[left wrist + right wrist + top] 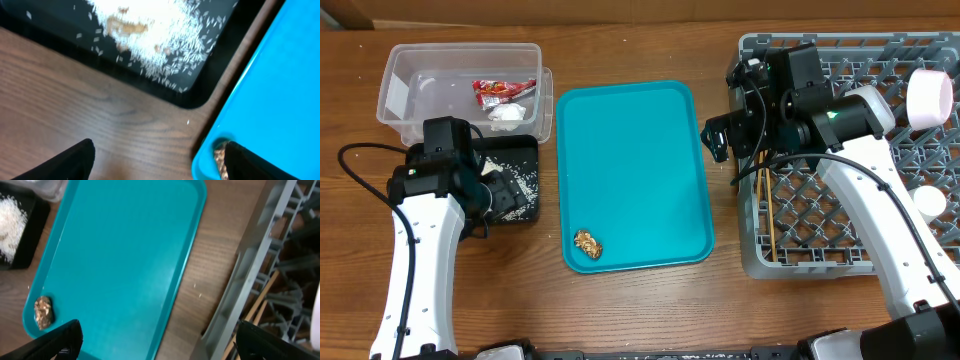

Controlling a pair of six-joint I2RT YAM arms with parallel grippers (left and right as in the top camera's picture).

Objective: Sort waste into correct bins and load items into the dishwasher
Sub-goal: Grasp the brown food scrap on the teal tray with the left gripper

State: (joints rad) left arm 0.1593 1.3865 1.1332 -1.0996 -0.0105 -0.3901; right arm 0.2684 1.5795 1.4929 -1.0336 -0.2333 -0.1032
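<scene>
Wood-grain table (650, 300), and the brown food lump (587, 243) sits in the teal tray's (630, 150) near-left corner. Rice (525, 185) is in the black tray (517, 150) near the table's left edge, wrapper (500, 92) and tissue (505, 115) in the clear tub (400, 80) behind it, chopsticks (767, 212) in the grey rack (800, 265) on the right. Left gripper (157, 156) and right gripper (157, 337) both gape wide, empty

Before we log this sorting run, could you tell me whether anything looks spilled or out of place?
The small brown food lump sits alone and unsorted near a corner of the flat teal plastic tray. One stray white rice grain lies on the wooden table beside that tray.
</scene>
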